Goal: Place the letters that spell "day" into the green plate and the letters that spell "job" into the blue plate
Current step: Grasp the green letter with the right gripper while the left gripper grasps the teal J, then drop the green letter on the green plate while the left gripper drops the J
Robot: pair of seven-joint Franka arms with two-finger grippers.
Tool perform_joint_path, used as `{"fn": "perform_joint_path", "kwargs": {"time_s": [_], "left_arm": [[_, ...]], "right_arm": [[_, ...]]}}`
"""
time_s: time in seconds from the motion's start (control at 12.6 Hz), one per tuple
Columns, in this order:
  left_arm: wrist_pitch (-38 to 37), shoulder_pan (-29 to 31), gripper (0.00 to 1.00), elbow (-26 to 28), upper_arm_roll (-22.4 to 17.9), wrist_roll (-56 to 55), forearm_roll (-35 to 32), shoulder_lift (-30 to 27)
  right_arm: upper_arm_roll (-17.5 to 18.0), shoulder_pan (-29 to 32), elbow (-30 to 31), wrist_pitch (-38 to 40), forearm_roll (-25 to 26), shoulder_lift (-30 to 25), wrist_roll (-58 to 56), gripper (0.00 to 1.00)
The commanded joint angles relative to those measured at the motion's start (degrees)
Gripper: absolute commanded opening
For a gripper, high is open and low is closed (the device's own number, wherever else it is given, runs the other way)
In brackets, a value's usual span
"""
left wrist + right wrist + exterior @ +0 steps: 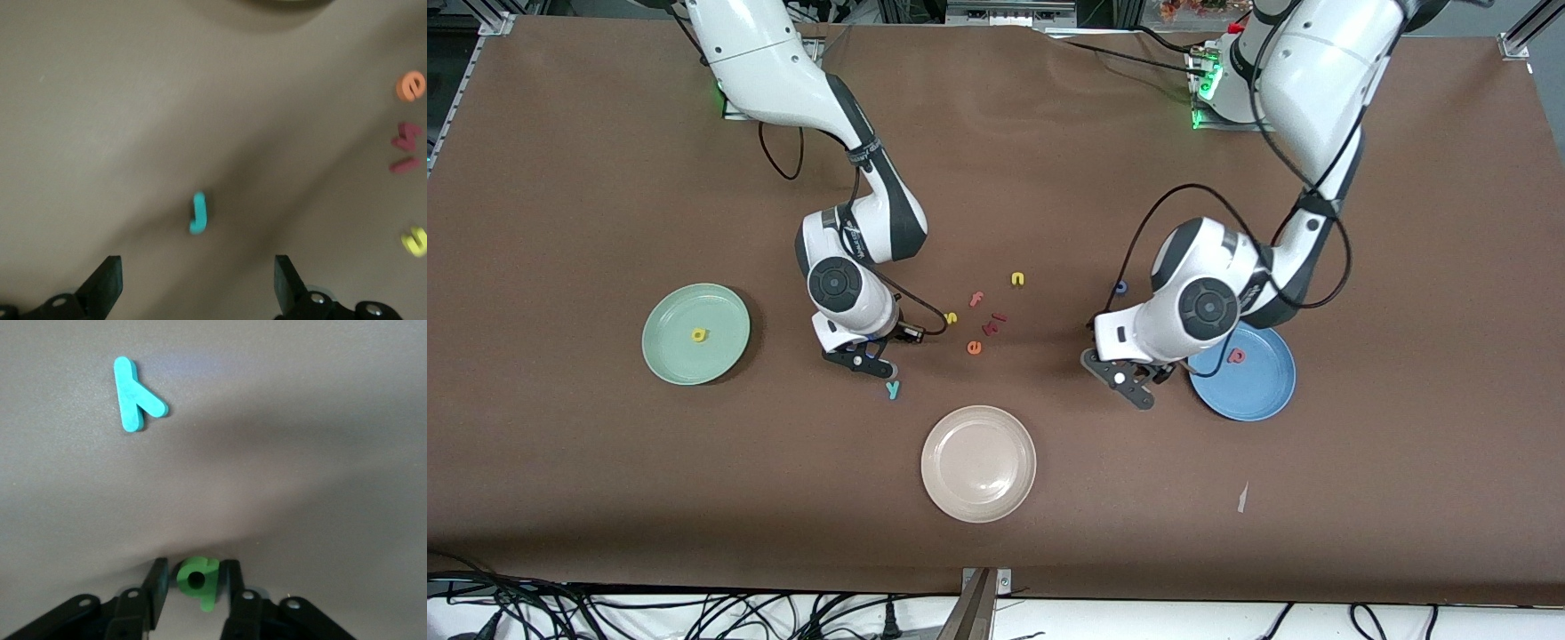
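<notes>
The right gripper point(193, 583) pinches the green d point(197, 580) on bare table beside the teal y point(135, 395), while the left gripper point(197, 283), fingers spread, hangs over the teal j point(198, 213).

A beige plate point(978, 463) sits on the brown worktop point(569, 462), nearer to the front camera than the loose foam letters. Among those letters, a yellow "n" point(1017, 279) lies farthest from the camera, with a pink "f" point(976, 299) and a yellow "s" point(951, 317) beside it. An orange "e" point(974, 348) lies nearest the beige plate, just beside two dark red pieces point(993, 321). A small white scrap point(1241, 498) lies toward the left arm's end.
</notes>
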State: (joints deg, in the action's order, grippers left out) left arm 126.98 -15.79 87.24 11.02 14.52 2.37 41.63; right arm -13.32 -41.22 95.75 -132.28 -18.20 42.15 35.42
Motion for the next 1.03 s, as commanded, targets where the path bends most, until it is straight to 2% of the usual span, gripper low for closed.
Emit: {"fn": "perform_joint_path", "kwargs": {"time_s": [0.0, 0.16, 0.24, 0.32, 0.4, 0.56, 0.72, 0.88, 0.95], "left_arm": [[6.67, -1.78, 1.0, -2.17, -0.56, -0.63, -1.75, 5.46], [8.54, -1.79, 0.97, -1.81, -0.65, -0.55, -6.83, 6.18], [8.46, -1.61, 0.89, -1.72, -0.65, -0.28, -6.94, 6.09], [8.46, -1.87, 0.77, -1.63, -0.65, -0.63, -6.94, 6.09], [8.11, -1.88, 0.7, -1.63, -0.56, -0.89, -6.68, 6.0], [8.02, -1.88, 0.68, 0.29, -0.56, -1.51, -6.59, 5.92], [7.93, -1.88, 0.64, 0.91, -0.56, -1.51, -6.68, 5.74], [7.5, -1.79, 0.62, 0.92, -0.56, -1.69, -6.68, 5.39], [6.01, -1.79, 0.58, 0.92, -0.47, -1.69, -6.68, 5.04]], "right_arm": [[0.22, 0.0, 0.31, -1.05, -1.57, 0.74, -1.14, 0.0], [0.22, 0.52, -0.47, -0.53, -1.48, 0.39, -1.58, 0.0], [0.14, 0.44, -1.18, -0.27, -1.57, 0.13, -1.32, 0.0], [-0.21, 0.79, -2.49, 1.3, -1.57, -0.22, -1.32, 0.0], [-0.82, 1.75, -3.63, 4.71, -0.87, -1.27, -2.1, 0.0], [-3.89, 3.08, -3.56, 11.66, -1.04, -4.52, -11.03, 0.0], [-8.72, 3.08, -3.21, 17.2, -0.95, -6.11, -19.2, 0.0], [-14.78, 2.99, -1.28, 20.2, -0.96, -7.25, -26.78, 0.0], [-16.72, 3.08, 0.21, 20.65, -0.87, -7.95, -27.94, 0.0]]}}
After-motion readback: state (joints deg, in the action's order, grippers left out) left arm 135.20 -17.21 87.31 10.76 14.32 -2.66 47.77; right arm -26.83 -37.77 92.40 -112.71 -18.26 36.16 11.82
